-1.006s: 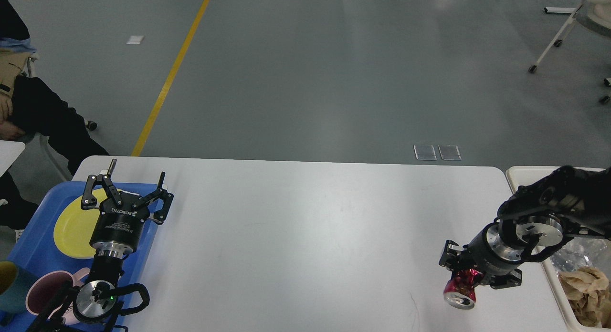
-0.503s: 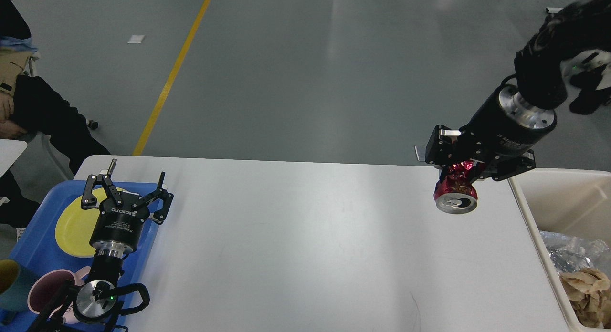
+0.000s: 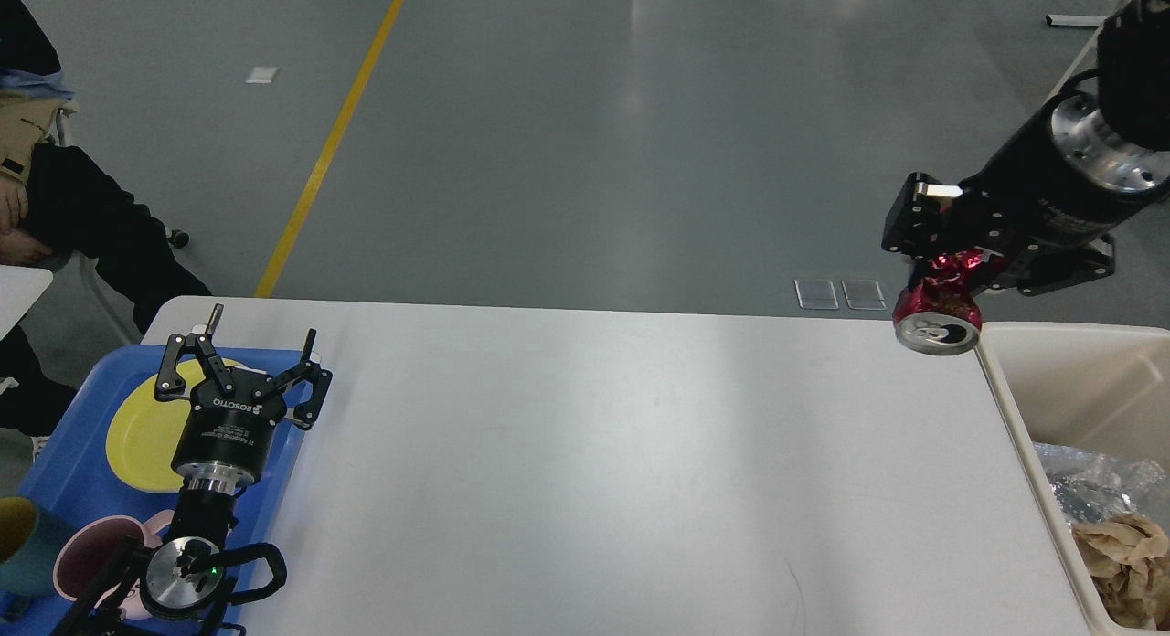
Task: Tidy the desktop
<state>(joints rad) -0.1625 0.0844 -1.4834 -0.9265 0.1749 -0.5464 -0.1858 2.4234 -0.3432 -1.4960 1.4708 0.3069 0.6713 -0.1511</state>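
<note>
- Right now my right claw [image 3: 951, 269] pinches a crushed red can [image 3: 938, 312], carried in the air near the counter's far right corner, just beside the near edge of the beige bin [image 3: 1010, 408].
- From here the can looks close to the bin's rim but not yet over its opening, so I judge the drop is what comes next.
- Inside the bin I see crumpled brown paper [image 3: 1120, 549] and some clear plastic wrap [image 3: 1088, 476], so some rubbish is already put away.
- My left claw [image 3: 245, 366] hangs spread and empty above the blue tray [image 3: 69, 453] at the counter's left end.
- That tray holds a yellow plate [image 3: 142, 430], a pink mug [image 3: 91, 554] and a teal cup [image 3: 18, 549].
- Across the middle, the white counter [image 3: 594, 462] carries nothing loose that I can make out, so the tidying seems nearly finished; only this can remains.
</note>
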